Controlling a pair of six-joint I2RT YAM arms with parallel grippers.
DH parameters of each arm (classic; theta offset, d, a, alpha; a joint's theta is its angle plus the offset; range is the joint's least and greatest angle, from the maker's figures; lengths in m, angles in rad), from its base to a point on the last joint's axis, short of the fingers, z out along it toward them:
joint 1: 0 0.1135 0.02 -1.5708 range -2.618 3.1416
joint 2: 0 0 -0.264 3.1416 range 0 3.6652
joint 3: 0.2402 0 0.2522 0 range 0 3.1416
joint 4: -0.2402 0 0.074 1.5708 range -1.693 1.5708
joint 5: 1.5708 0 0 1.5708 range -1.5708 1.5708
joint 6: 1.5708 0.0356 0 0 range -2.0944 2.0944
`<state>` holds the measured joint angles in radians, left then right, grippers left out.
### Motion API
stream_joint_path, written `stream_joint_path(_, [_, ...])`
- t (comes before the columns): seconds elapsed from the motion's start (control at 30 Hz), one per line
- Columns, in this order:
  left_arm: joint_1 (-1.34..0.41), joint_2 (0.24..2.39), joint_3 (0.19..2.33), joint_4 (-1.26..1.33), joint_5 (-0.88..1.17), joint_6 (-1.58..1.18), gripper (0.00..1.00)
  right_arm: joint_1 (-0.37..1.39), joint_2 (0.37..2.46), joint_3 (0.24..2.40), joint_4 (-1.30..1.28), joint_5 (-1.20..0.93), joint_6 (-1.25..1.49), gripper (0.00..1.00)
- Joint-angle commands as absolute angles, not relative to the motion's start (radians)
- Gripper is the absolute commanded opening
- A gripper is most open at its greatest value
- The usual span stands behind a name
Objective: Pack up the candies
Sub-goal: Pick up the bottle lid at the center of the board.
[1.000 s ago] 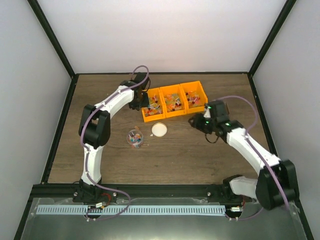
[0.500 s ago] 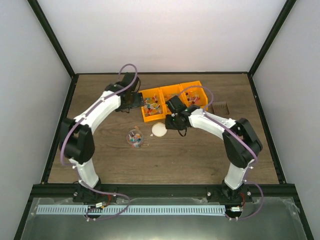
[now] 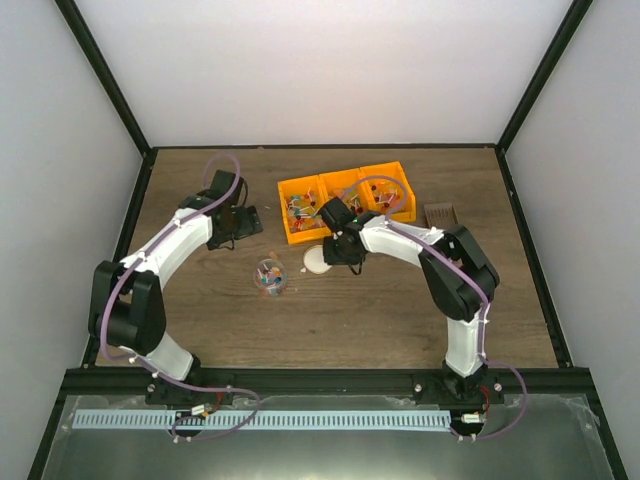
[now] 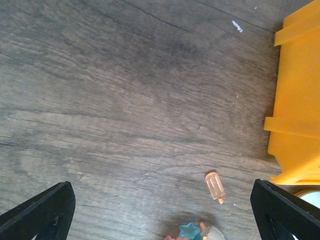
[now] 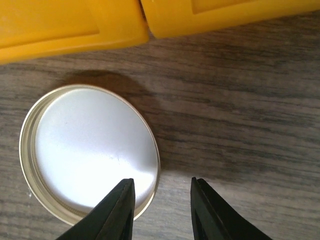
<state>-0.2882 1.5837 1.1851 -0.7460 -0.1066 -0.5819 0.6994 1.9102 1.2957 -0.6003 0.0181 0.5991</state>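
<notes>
Candies [image 3: 306, 210] are mostly piled in the three compartments of the orange bins [image 3: 296, 238]. Another little heap sits in a clear cup [image 3: 268, 276] out in front of the bins, toward the arm bases. They're tiny mixed bits: red, blue, orange and some pale ones, with a teal star showing in the cup.

One stray candy [image 4: 215, 186] lies loose on the table [image 4: 125, 100], just off the front corner of the end bin on the left arm's side and right next to the cup. It's pale orange and shaped like an ice lolly with a stick.

That stray is the interesting one, I reckon. The left gripper [image 3: 243, 222] is beside that same end bin with its jaws spread wide and nothing in them. In the left wrist view the stray lies ahead of the jaws, closer to the bin-side finger. Its long axis runs roughly across the line the fingers close along, so a pinch would land on its narrow sides. The left arm is clearly the nearer one.

The right gripper [image 5: 161, 205] is just in front of the bins, over the round lid [image 5: 90, 150]. Its jaws are only partly apart and straddle the lid's rim. I can't tell if they're actually touching it.
</notes>
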Motion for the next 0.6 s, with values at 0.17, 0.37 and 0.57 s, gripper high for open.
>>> stream_joint_path(0.17, [-0.275,1.563,1.198,-0.735,-0.125,-0.606,0.97,0.706,1.974,1.351,-0.62,0.045,0.581,0.16])
stream_joint_path(0.37, [-0.272,1.563,1.199,-0.74,-0.125,-0.607,0.97,0.706,1.966,1.356,-0.63,0.062,0.592,0.01])
stream_joint_path(0.57, [-0.257,1.554,1.2,-0.732,-0.095,-0.607,0.97,0.706,1.901,1.353,-0.636,0.055,0.603,0.01])
